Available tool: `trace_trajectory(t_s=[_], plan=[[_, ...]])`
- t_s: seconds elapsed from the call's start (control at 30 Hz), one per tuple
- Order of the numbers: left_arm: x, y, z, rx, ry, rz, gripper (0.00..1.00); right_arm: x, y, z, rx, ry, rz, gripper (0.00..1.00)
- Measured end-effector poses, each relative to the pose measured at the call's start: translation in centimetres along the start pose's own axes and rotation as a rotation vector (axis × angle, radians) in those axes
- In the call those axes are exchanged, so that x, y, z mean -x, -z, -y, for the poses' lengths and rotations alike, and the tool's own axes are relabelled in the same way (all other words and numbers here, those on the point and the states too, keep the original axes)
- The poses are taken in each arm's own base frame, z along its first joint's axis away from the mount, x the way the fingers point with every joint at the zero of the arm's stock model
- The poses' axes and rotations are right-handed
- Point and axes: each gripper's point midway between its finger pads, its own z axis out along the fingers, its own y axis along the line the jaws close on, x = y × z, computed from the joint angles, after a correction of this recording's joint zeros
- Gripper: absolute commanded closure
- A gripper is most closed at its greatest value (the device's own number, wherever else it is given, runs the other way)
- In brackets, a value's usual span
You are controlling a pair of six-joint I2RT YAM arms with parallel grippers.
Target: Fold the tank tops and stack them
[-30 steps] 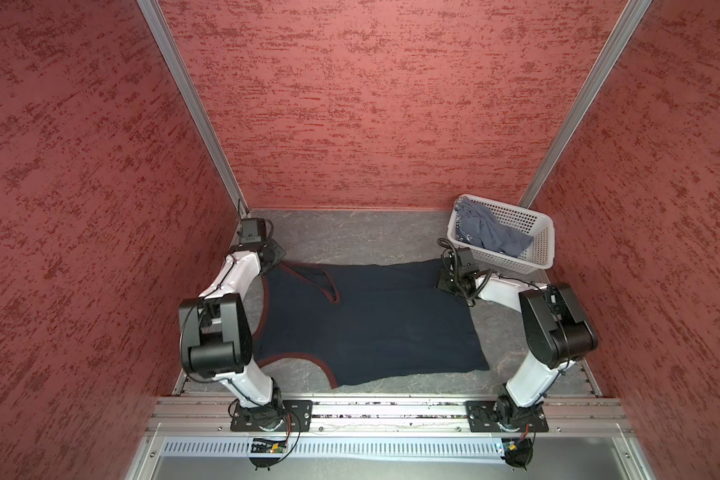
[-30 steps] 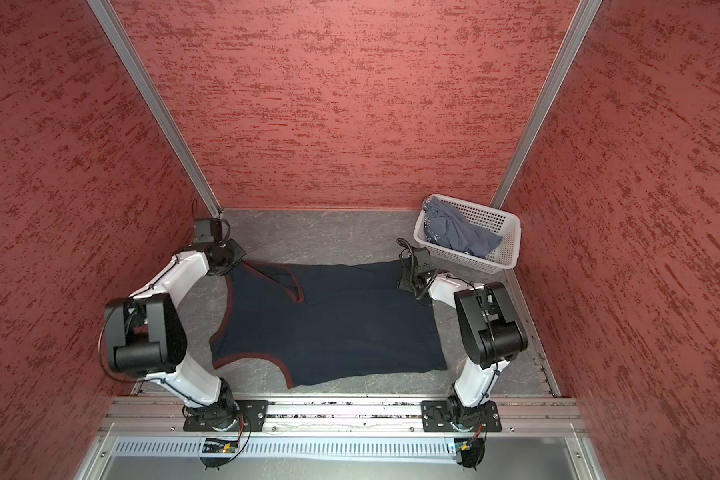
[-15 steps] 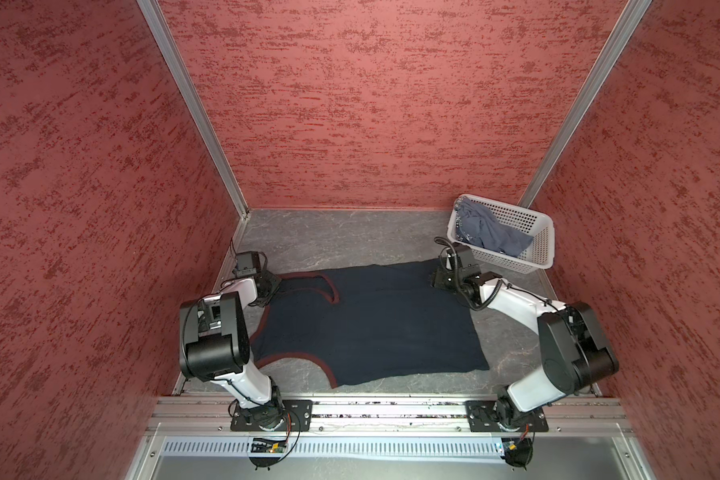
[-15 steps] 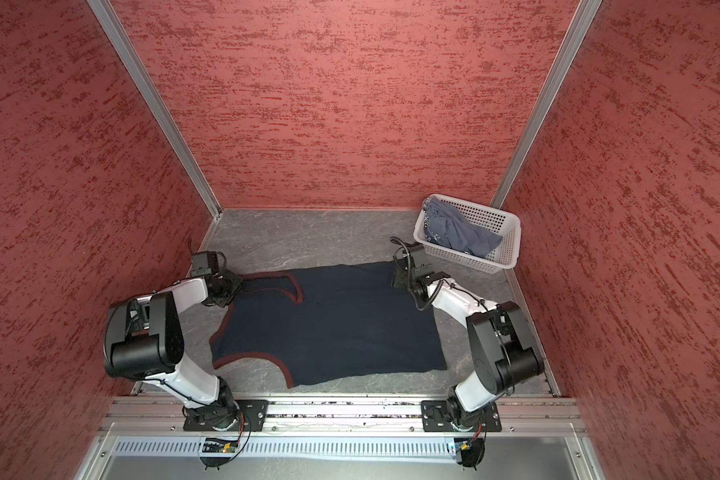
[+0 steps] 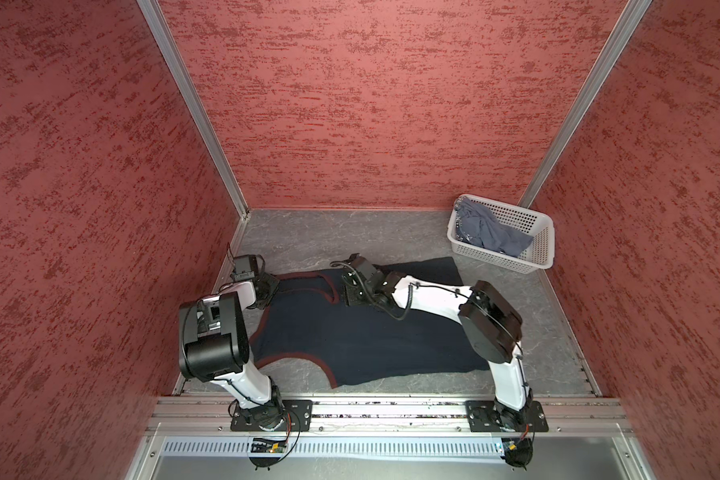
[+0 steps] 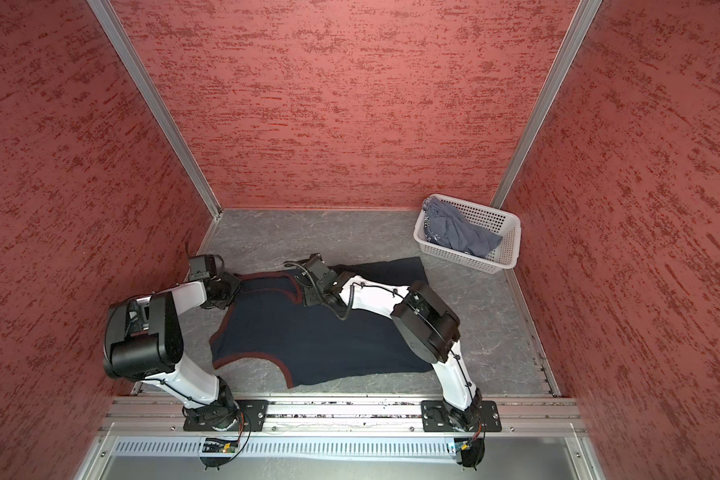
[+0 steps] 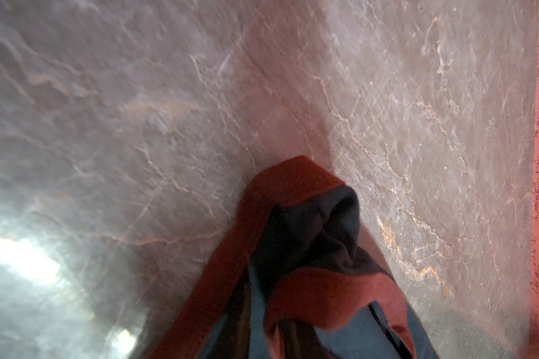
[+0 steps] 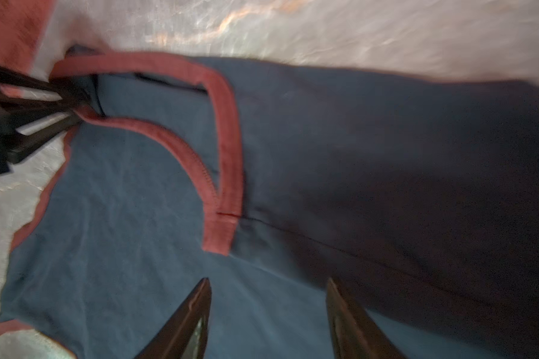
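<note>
Two tops: navy top [image 5: 371,332] flat on table [image 5: 329,232] centre; grey top [image 5: 489,230] in basket [image 5: 543,253], far right. Right tool [image 8: 268,314] open, empty, over navy top. Left tool [image 5: 269,286] at far-left strap [image 7: 293,192]; can't tell if gripping.

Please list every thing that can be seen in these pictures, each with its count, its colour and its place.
navy tank top: 1, dark navy with reddish trim, spread out on the table.
blue-grey tank top: 1, slate blue-grey, crumpled inside the basket.
basket: 1, white, perforated, far right corner of the table.
table: 1, grey marbled, under everything.
walls: 3, red, textured, around the table.
left gripper: 1, black, at a shoulder strap of the navy tank top; grip unclear.
right gripper: 1, black, over the navy tank top near its trim, jaws open, empty.
</note>
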Motion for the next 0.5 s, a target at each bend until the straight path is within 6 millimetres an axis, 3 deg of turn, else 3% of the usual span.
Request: trace_trajectory(t_s=[0.13,0.33,0.5], plan=[[0.2,-0.2,-0.2,0.005,0.007,-0.002,0.71,0.2,-1.8,-1.3,-0.032,0.01,-0.011,0.39],[0.7,-0.4,0.2,-0.004,0.013,-0.006,0.67,0.8,-3.9,-1.4,-0.08,0.014,-0.014,0.43],[1.0,-0.5,0.5,-0.009,0.017,-0.014,0.64,-0.1,-4.7,-0.7,-0.132,0.032,-0.042,0.58]])
